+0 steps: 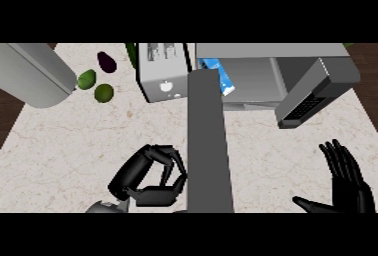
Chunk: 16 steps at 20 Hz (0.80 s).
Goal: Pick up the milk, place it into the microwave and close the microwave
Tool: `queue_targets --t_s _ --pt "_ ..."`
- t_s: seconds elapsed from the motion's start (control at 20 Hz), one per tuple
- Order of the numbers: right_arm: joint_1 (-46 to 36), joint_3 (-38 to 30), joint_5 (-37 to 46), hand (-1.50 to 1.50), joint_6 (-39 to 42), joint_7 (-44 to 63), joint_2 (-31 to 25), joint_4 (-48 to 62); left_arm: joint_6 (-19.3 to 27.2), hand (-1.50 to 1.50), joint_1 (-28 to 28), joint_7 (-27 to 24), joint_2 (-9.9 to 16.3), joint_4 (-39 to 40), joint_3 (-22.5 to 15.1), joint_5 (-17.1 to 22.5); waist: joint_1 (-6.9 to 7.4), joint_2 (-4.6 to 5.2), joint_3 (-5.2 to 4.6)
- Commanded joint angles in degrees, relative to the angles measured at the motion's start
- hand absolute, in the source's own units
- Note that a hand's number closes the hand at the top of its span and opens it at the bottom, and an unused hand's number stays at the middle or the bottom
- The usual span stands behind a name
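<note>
The milk carton (221,76), blue and white, sits inside the open grey microwave (258,52) at the back, against its left side and partly hidden by the door. The microwave door (207,145) stands open and shows edge-on as a long grey bar running toward me. My left hand (148,177) is just left of that door near its lower end, fingers curled, with nothing seen in it. At the lower right my right hand (347,180) rests open, fingers up, away from the microwave.
The microwave's dark keypad panel (306,102) juts out at the right. A grey box (162,72) stands left of the microwave. A large grey cylinder (33,75) lies at the back left, with two green fruits (104,92) and a purple eggplant (107,62) beside it.
</note>
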Motion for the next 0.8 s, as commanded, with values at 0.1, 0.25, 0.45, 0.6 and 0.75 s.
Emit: queue_targets --t_s 0.1,0.25,0.45,0.6,0.75 --pt "1.59 -2.1 -0.53 -1.5 0.62 2.54 -3.77 -5.49 11.57 1.5 -13.6 -1.41 -0.03 12.15 -10.47 -1.93 -0.47 0.19 0.01" --pt "4.19 -1.27 -0.78 -1.5 1.01 3.56 -3.04 -10.79 13.01 1.5 -17.48 0.52 -0.03 16.95 -15.4 1.76 -0.62 0.15 -0.01" --pt "1.98 -2.6 -2.79 -1.5 2.0 5.15 -3.99 -11.17 26.04 1.5 -22.35 1.1 -0.03 25.95 -25.52 6.32 -1.36 0.39 0.0" --pt "1.78 -2.46 -5.6 -1.5 4.81 8.68 -5.88 -16.08 27.78 1.5 -26.26 2.96 -0.02 29.41 -29.56 14.14 -2.88 0.59 -0.08" --pt "1.59 -0.28 -6.43 -1.5 5.99 9.78 -4.96 -19.15 27.16 1.5 -30.04 4.45 -0.02 32.39 -33.56 19.37 -4.11 0.84 -0.1"
